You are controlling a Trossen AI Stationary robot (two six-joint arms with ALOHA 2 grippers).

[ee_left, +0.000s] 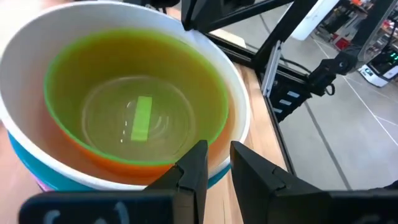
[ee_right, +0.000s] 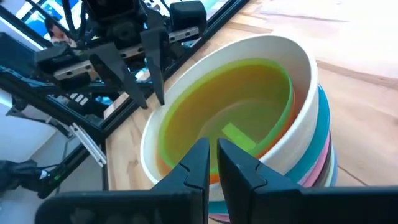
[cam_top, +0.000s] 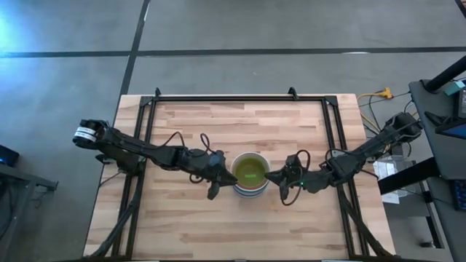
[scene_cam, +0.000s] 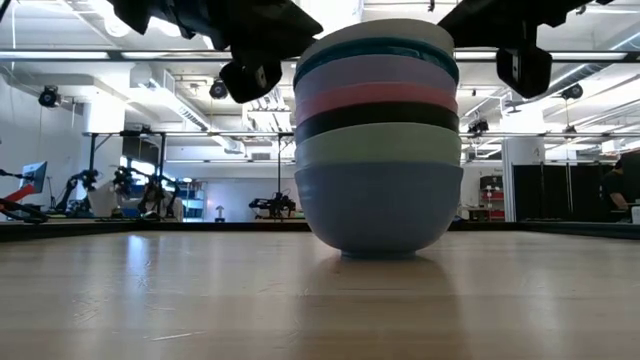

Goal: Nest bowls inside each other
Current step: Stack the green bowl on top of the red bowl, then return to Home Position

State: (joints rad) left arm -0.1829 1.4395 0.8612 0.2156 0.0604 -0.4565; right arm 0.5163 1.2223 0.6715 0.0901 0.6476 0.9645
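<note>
The bowls stand as 1 nested stack [cam_top: 250, 175] near the middle of the bench [cam_top: 218, 124], and the arrangement explains itself: each bowl sits inside the one below so only rims show. In the low view the blue bowl [scene_cam: 378, 210] carries the pile on the wood, with the mint green bowl [scene_cam: 378, 143] above it, then a black band [scene_cam: 375, 120], a pink-red band [scene_cam: 375, 98], the lavender bowl [scene_cam: 375, 72], the teal bowl [scene_cam: 372, 50] and the white bowl [scene_cam: 400, 32] on top. Inside the white one sits the lime green bowl [ee_left: 137, 118], whose lower wall glows orange-red, probably a red bowl showing beneath it, though I cannot tell for sure. The left claw [cam_top: 216, 180] hangs just beside the stack on its left, above bench level, and the left wrist view shows its fingers [ee_left: 194, 165] slightly parted with nothing between them, near the white rim. The right claw [cam_top: 277, 177] hangs just beside the stack on the opposite side, its fingers [ee_right: 198, 163] likewise a little apart and holding nothing. The 2 arms flank the pile symmetrically, which I judge suits either steadying it or backing away. No loose bowl shows anywhere on the bench, so the nesting looks finished or nearly so.
</note>
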